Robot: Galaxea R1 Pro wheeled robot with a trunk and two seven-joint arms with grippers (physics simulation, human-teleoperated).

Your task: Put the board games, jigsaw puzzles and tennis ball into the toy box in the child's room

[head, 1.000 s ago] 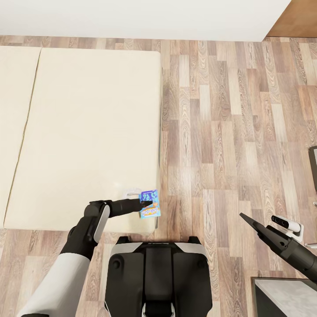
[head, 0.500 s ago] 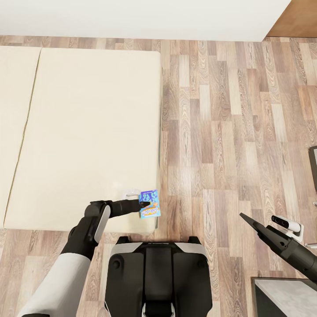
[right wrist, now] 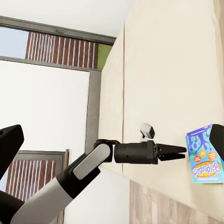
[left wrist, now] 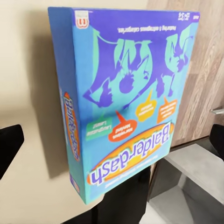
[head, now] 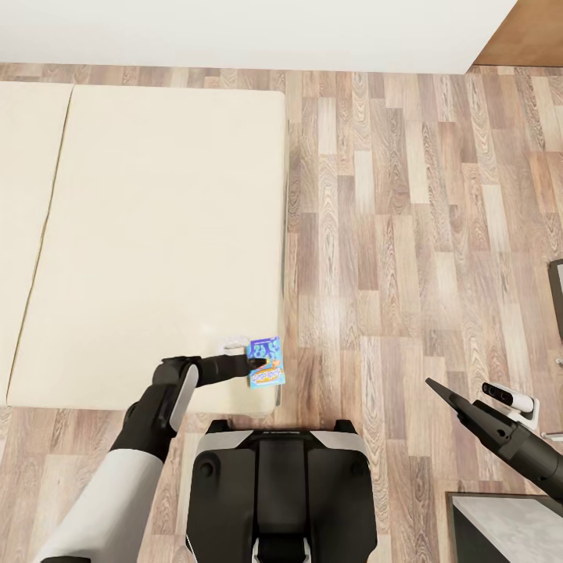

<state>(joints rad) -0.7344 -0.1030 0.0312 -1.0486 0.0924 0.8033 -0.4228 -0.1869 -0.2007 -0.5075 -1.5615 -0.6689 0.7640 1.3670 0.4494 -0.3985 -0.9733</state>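
One board game (head: 265,362), a blue box printed "Balderdash", sits at the near right corner of the bed (head: 156,219). My left gripper (head: 252,363) reaches it from the left. In the left wrist view the board game (left wrist: 130,102) stands close ahead, and the gripper's dark fingertips (left wrist: 10,142) sit wide apart on either side without touching it. The right wrist view shows the left gripper (right wrist: 179,150) meeting the board game (right wrist: 203,154) at the mattress edge. My right gripper (head: 435,387) hangs over the floor at the lower right, open and holding nothing.
Wood floor (head: 407,195) runs to the right of the bed. A white wall (head: 234,31) lies beyond. A grey-topped furniture corner (head: 508,524) sits at the bottom right and a dark object (head: 557,297) at the right edge. My base (head: 277,485) stands against the bed's foot.
The left arm's elbow has shifted very slightly to the right. The board game and the right arm stay where they were.
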